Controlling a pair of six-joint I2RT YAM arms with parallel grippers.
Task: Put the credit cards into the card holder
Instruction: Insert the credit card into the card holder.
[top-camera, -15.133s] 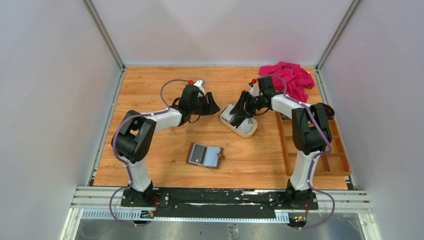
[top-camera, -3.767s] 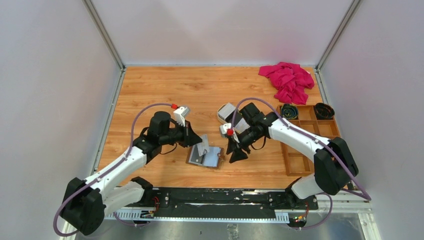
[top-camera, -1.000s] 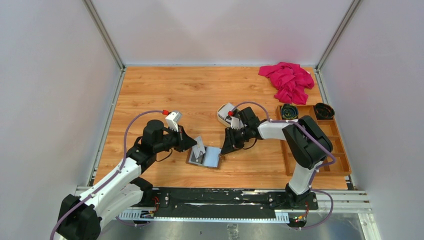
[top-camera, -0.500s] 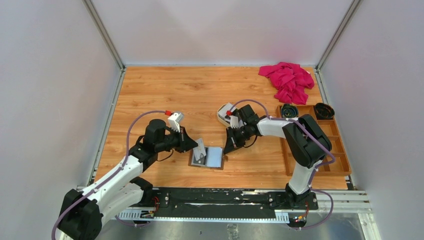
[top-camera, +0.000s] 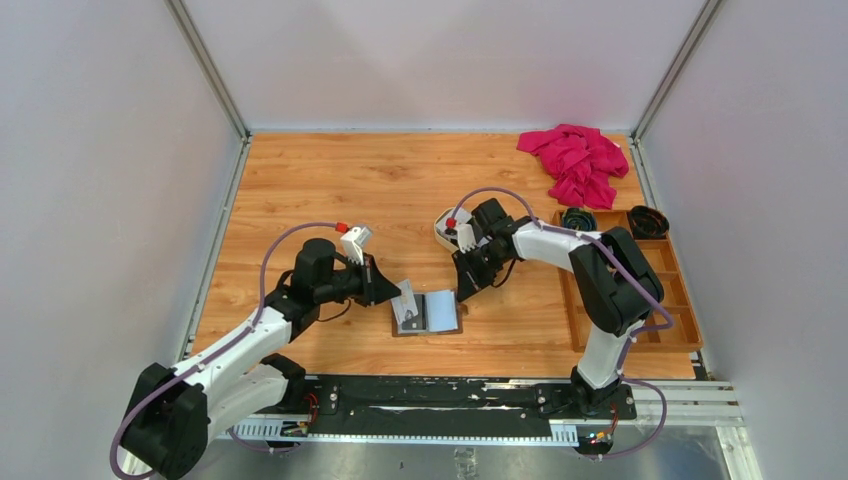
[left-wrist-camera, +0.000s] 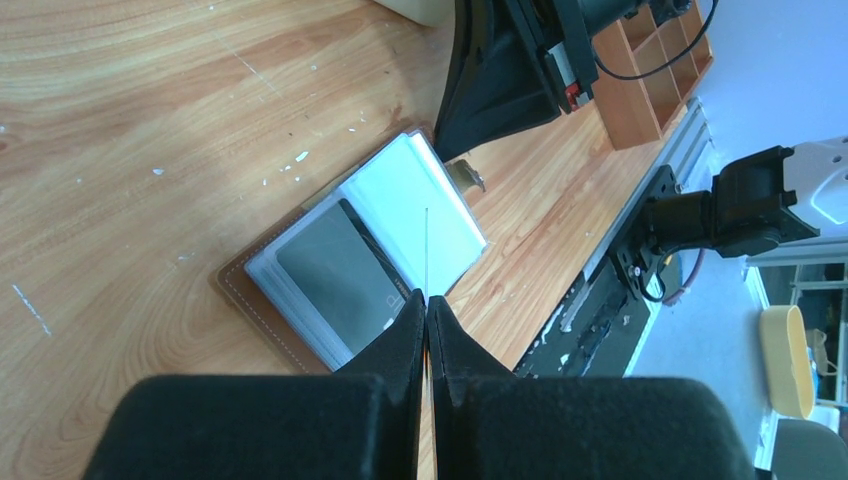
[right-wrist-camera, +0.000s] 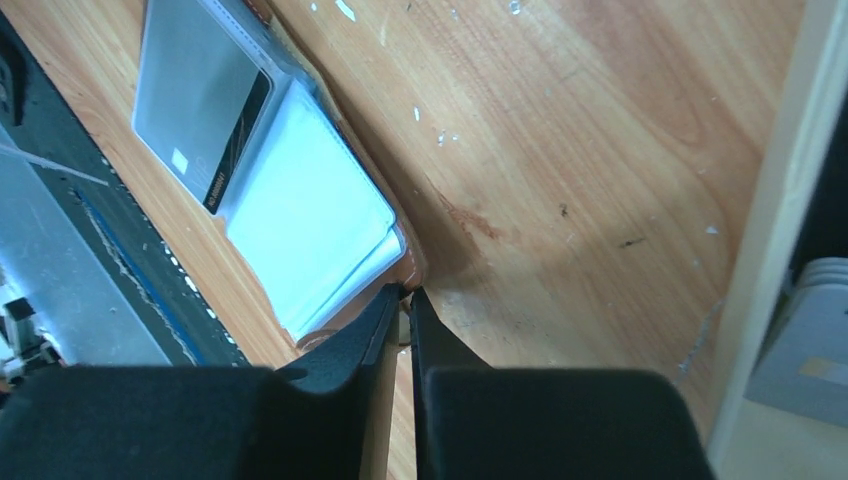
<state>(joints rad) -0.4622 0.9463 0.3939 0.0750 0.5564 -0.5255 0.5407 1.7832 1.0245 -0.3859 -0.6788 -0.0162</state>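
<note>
The top external camera sits high behind both arm bases (top-camera: 275, 388), looking down over the whole table (top-camera: 330, 180) from far off; the left wrist camera looks along its own fingers (left-wrist-camera: 400, 340) — close above the card holder (left-wrist-camera: 240, 290), a credit card (top-camera: 405, 298) edge-on before the lens; the right wrist camera faces down its fingers (right-wrist-camera: 380, 320), just as close, onto that holder's edge; all 3 views share the holder, and the left wrist view catches the right gripper (left-wrist-camera: 448, 145) too.

You have the card holder (top-camera: 428, 312) at the table's (top-camera: 330, 180) six o'clock, the tray (top-camera: 441, 228) near its centre, the compartment box (top-camera: 640, 344) at its three.
</note>
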